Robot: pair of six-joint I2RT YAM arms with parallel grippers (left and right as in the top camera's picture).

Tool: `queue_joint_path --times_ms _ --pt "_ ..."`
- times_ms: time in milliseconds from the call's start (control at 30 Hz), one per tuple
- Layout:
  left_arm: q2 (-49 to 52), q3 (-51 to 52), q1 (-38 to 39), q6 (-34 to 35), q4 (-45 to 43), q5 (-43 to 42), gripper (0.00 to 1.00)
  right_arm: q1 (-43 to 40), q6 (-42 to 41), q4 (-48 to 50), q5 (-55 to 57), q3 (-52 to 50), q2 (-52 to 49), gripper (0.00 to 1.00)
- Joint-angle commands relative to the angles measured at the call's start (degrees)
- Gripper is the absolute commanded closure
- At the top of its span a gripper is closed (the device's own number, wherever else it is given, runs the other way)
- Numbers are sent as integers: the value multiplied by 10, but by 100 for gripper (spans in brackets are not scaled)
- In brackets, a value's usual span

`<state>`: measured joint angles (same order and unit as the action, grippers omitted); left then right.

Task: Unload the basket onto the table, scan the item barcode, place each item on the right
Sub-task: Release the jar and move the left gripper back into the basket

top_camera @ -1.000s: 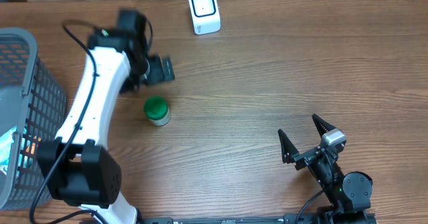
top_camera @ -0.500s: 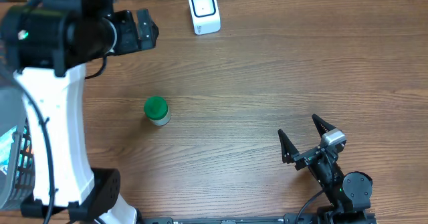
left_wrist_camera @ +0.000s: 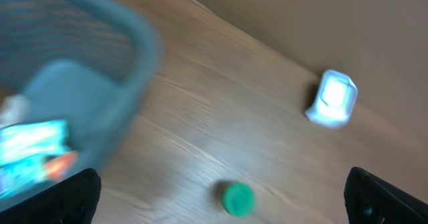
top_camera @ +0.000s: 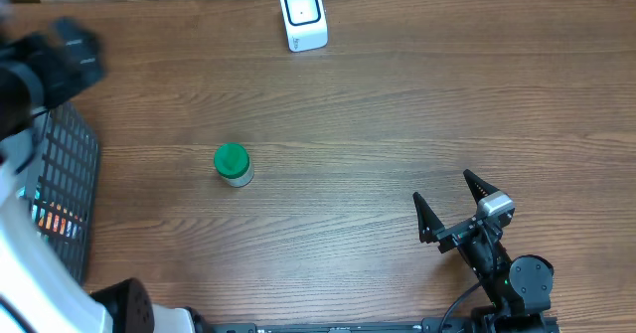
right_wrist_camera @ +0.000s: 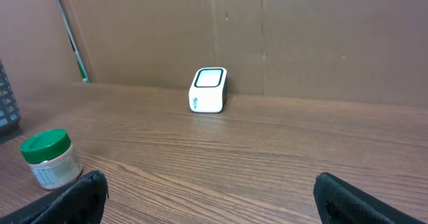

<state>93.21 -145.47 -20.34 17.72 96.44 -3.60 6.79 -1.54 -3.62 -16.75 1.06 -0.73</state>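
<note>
Jar with green lid stands upright left of the bench's middle, with the scanner beyond it at the far edge. I judge my left tool, wide and empty above the basket, farther than my right tool, wide and empty at the near-right corner.

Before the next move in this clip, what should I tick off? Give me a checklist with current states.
1. Jar upright on the table, green lid on: ok.
2. Scanner unobstructed at the far edge: ok.
3. Right gripper jaws open, empty: ok.
4. Left gripper jaws open, empty, by the basket: ok.
5. Barcode position on the jar: cannot tell, label too small to read.
</note>
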Motion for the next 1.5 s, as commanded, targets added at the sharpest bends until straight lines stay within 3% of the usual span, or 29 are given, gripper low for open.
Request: queue_joint_path --times_ms 0,233,367,500,833,1067,1333,1467 --pt "-14 -10 -85 34 -1 6 1 3 -4 3 -3 -6 6 0" --pt "13 -9 -254 98 -2 7 3 6 -4 3 -3 -6 6 0" --pt "32 17 -296 69 3 19 10 17 -4 3 -3 -6 6 0" --pt "36 75 -319 68 1 68 10 17 -4 3 -3 -6 6 0" --pt "123 180 -326 -37 -52 129 12 17 -4 3 -3 -6 6 0" --pt "173 233 -326 -38 -72 270 19 17 -4 3 -3 -6 6 0" --pt "178 246 -327 -87 -151 264 22 17 -4 3 -3 -6 6 0" --pt "182 247 -333 -164 -187 198 21 17 -4 3 -3 -6 6 0"
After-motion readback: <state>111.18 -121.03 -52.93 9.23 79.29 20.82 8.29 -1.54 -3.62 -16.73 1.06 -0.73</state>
